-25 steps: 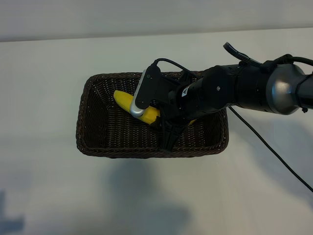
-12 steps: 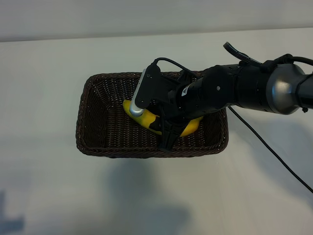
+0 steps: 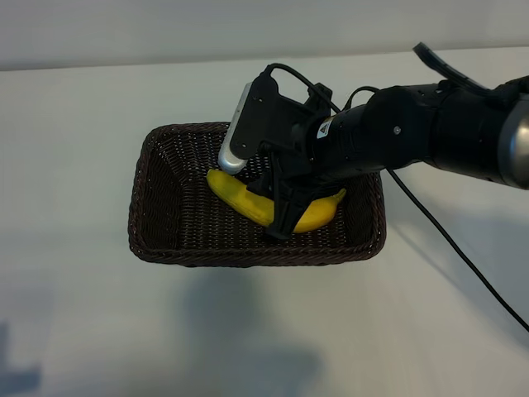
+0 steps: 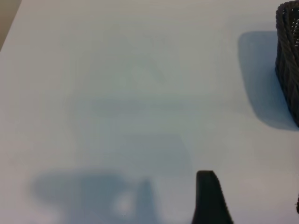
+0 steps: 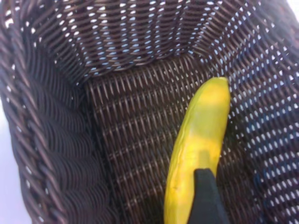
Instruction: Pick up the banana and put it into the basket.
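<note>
Now the banana [image 3: 256, 203] lies loose on the floor of the basket [image 3: 165, 248], toward its right half. The right gripper [image 3: 285, 217] hovers just above it, jaws spread and holding nothing. The placing step looks finished; next the arm need only pull clear. A second ago the banana was still gripped, farther back. The left gripper [image 4: 210, 200] sits parked over bare table, open.

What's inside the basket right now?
The banana lies on the floor of the basket, toward its right half. The right gripper, open, hangs over it and covers the banana's middle. Nothing else shows on the visible floor.
</note>
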### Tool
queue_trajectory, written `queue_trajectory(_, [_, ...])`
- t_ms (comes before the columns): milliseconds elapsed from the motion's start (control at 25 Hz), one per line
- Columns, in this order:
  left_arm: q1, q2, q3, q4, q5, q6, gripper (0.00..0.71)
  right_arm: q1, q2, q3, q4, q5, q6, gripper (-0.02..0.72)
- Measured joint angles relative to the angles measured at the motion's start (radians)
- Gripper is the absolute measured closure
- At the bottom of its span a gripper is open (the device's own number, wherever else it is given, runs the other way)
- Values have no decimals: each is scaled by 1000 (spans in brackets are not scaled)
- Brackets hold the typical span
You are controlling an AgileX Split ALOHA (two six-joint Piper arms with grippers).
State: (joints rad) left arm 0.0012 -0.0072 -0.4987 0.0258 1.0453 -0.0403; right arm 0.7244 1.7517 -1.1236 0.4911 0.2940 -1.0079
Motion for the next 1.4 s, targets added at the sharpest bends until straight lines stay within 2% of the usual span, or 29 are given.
queue_trajectory(160, [0,0,0,0,0,0,231,-15,-11,0,-34,4,40,215])
queue_trajectory(280, [0,0,0,0,0,0,231,-66,-13,0,-44,4,89,215])
queue_trajectory(520, [0,0,0,0,0,0,231,-208,-13,0,-66,7,164,215])
queue_trajectory(960, [0,0,0,0,0,2,231,-456,-14,0,-68,59,237,215])
queue_trajectory(1120, [0,0,0,0,0,2,231,-532,-14,0,-68,89,275,215])
queue_trajectory(1280, [0,0,0,0,0,1,231,-613,-14,0,-68,127,349,215])
queue_trajectory(1400, [0,0,0,0,0,1,231,-679,-14,0,-70,175,365,215])
